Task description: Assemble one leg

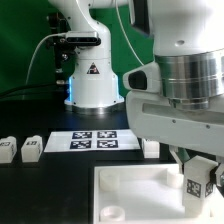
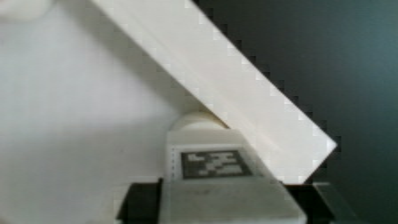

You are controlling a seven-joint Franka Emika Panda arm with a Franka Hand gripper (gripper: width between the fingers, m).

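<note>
Gripper [image 1: 200, 183] closed on the leg [image 1: 197, 185], tag facing out, held over the white plate's [image 1: 135, 190] corner; raised white rim [image 2: 222, 75] crossing just beyond it; marker board [image 1: 95, 142] behind; two loose legs [image 1: 20, 149] at the exterior view's left

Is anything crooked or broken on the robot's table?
Nothing stands out. The gripper holds a tagged leg upright over the white plate. Three more legs sit neatly beside the marker board. No cracks or spills visible.
</note>
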